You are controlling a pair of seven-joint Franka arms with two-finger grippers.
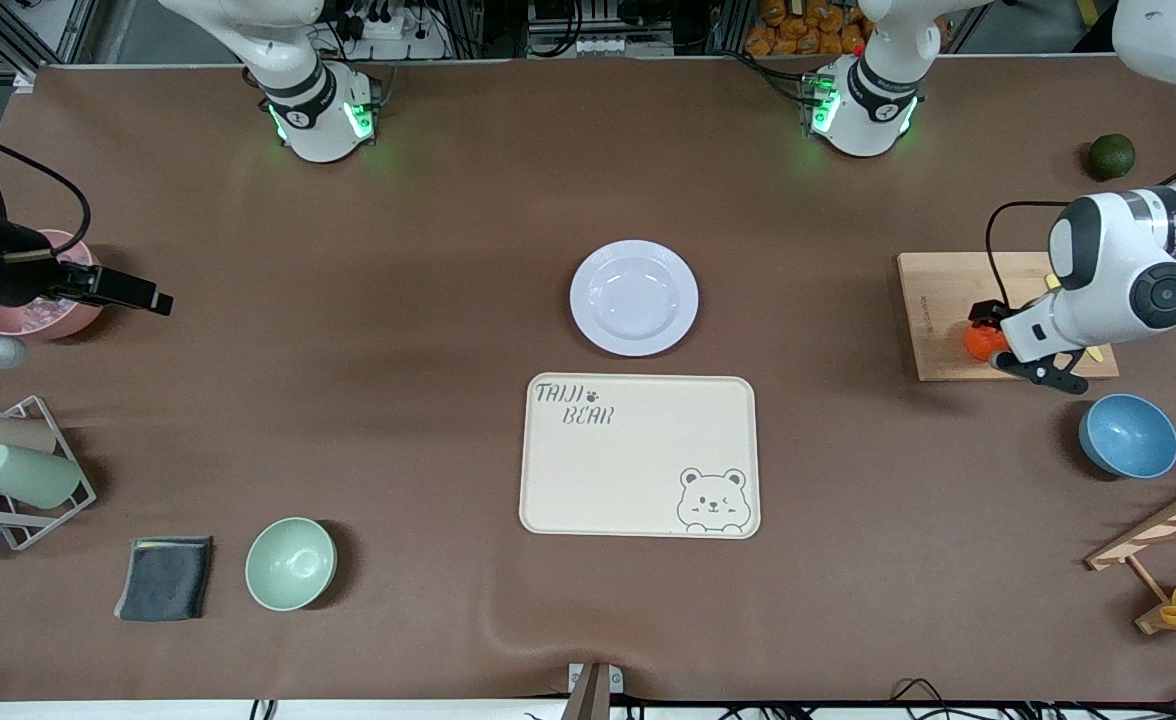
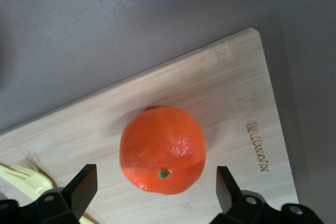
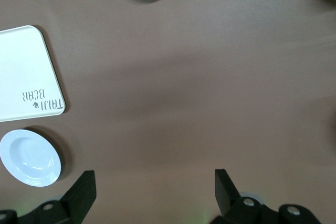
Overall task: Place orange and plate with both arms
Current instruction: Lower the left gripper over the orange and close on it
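The orange point(image 1: 981, 342) lies on a wooden cutting board point(image 1: 948, 300) toward the left arm's end of the table. My left gripper point(image 1: 1008, 345) is low over it and open. In the left wrist view the orange point(image 2: 163, 148) sits between the two fingertips point(image 2: 86, 177), with a gap on each side. The pale lavender-white plate point(image 1: 634, 297) rests on the table's middle, just farther from the front camera than the cream bear tray point(image 1: 638, 455). My right gripper point(image 1: 143, 296) is open and empty over bare table at the right arm's end point(image 3: 154, 182). The plate also shows in the right wrist view point(image 3: 30, 158).
A yellow fork point(image 2: 21, 178) lies on the board beside the orange. A blue bowl point(image 1: 1128, 435), a dark green fruit point(image 1: 1112, 156) and a wooden rack point(image 1: 1163, 530) stand at the left arm's end. A green bowl point(image 1: 290, 563), grey cloth point(image 1: 165, 577), cup rack point(image 1: 18, 480) and pink bowl point(image 1: 43, 310) are at the right arm's end.
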